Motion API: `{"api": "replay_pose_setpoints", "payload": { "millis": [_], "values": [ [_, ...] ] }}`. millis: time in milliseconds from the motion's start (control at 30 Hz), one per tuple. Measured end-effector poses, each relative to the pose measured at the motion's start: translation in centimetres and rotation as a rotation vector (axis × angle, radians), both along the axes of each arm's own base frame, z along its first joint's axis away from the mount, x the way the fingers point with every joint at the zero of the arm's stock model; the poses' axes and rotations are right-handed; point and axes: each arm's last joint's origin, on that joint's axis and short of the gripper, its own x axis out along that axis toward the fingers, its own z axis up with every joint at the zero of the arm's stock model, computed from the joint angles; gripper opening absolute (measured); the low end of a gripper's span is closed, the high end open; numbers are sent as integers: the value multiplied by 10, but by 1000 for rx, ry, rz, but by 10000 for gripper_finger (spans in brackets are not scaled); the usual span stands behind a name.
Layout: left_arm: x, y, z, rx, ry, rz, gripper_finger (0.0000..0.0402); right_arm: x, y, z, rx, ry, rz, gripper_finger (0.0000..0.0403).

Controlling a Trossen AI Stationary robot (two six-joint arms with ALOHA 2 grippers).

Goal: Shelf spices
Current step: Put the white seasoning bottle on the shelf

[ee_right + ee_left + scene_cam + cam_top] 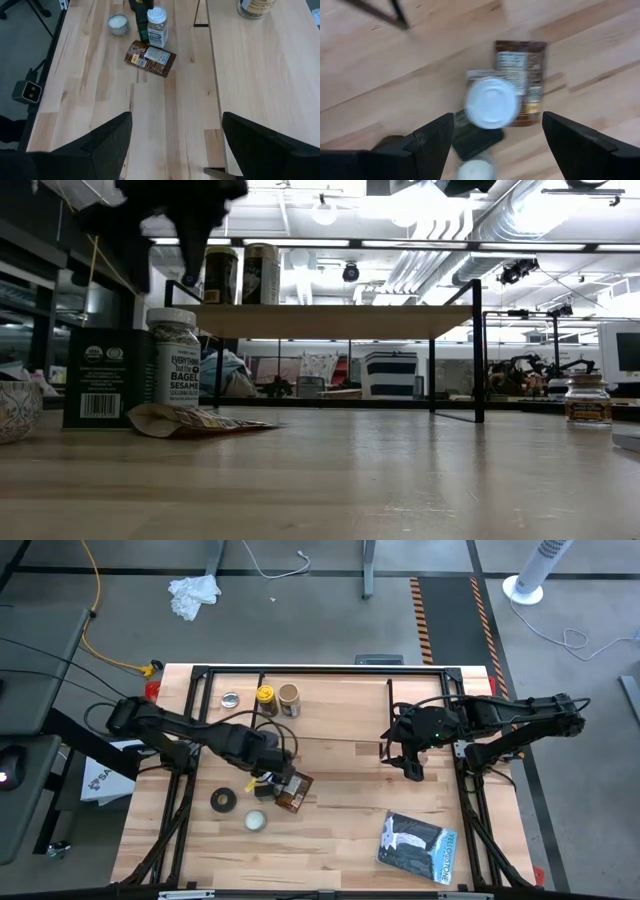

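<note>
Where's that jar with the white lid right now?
The white-capped bottle stands on the table left of centre in the high view, directly under the open left gripper, beside the flat brown packet and a dark box.

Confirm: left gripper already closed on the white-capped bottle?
No. The left gripper is open, fingers spread wide of the white-capped bottle below it.

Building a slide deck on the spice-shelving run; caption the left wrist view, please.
Open left tool poised directly above the white-capped bottle, brown packet lying beside it.
</note>
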Motion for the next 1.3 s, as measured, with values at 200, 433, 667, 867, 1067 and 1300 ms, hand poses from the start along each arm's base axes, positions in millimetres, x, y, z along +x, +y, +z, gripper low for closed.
{"api": "replay_pose_setpoints", "payload": {
  "millis": [200, 433, 667, 867, 1067, 1300],
  "values": [
    [2, 2, -20, -37, -58, 5, 300, 1, -3, 0, -10, -6, -3, 307],
    [7, 6, -30, 5, -23, 13, 300, 2, -8, 1, 6, -14, -41, 307],
    [11, 4, -42, -18, 40, -14, 300, 3, -12, 1, 8, -16, -61, 307],
    [17, 0, -56, -13, 86, -50, 300, 4, -14, 2, 10, -29, -72, 307],
    [24, 0, -70, -4, 127, -54, 300, 5, -14, 3, 13, -47, -71, 307],
    [25, -2, -75, 1, 141, -60, 283, 5, -14, 4, 14, -52, -71, 307]
  ]
}}
